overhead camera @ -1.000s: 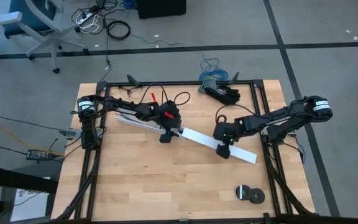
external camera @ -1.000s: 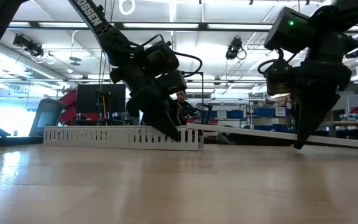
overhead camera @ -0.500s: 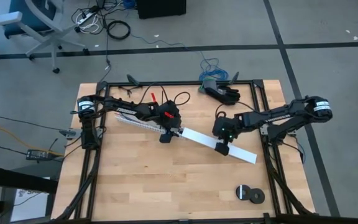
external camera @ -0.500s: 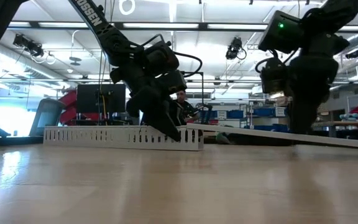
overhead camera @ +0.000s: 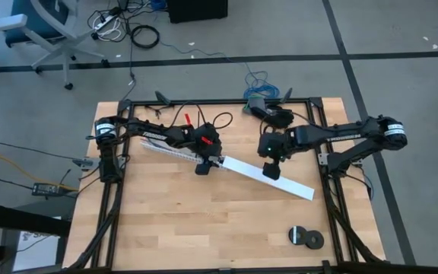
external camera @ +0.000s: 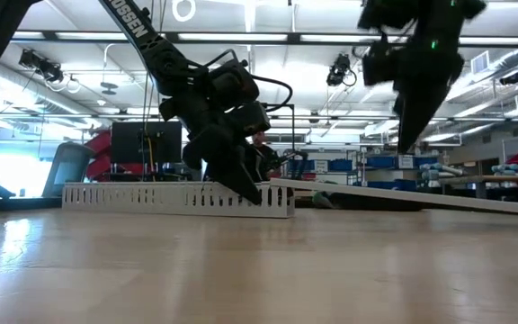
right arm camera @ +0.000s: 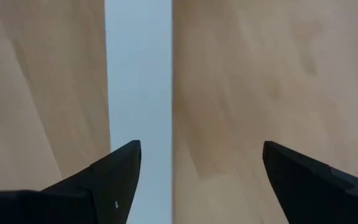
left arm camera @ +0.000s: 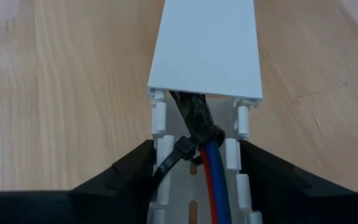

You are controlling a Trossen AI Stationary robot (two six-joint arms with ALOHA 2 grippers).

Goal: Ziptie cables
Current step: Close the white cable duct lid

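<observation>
Left gripper (overhead camera: 204, 166): down at the open end of the white slotted channel (left arm camera: 197, 180), fingers (left arm camera: 126, 171) set partway apart and straddling the channel walls from outside; appears to brace the channel, contact with the walls likely.

Right gripper (overhead camera: 272, 170): raised above the flat white cover strip (overhead camera: 268, 176), jaws wide apart, nothing between them; the right wrist view shows only the strip (right arm camera: 138, 93) and bare wood below.

Cables (left arm camera: 213, 171): lying inside the channel, between the left gripper's fingers; a red and a blue wire run side by side into a dark braided sleeve that passes under the cover strip's near edge.

Ziptie (left arm camera: 182, 152): one black strip is looped around the bundle just where the coloured wires meet the sleeve, its tail trailing over one channel wall.

Progress, judged: the tie is already around the bundle and looks drawn close; whether it is pulled fully tight cannot be told. The tail is untrimmed.

Remaining, judged: confirm tightness, deal with the tail; possibly seat the cover, which rests at a slope with one end on the channel.

Other items: two dark rolls (overhead camera: 305, 237) near the table's (overhead camera: 166, 221) front edge, well apart from the work.
</observation>
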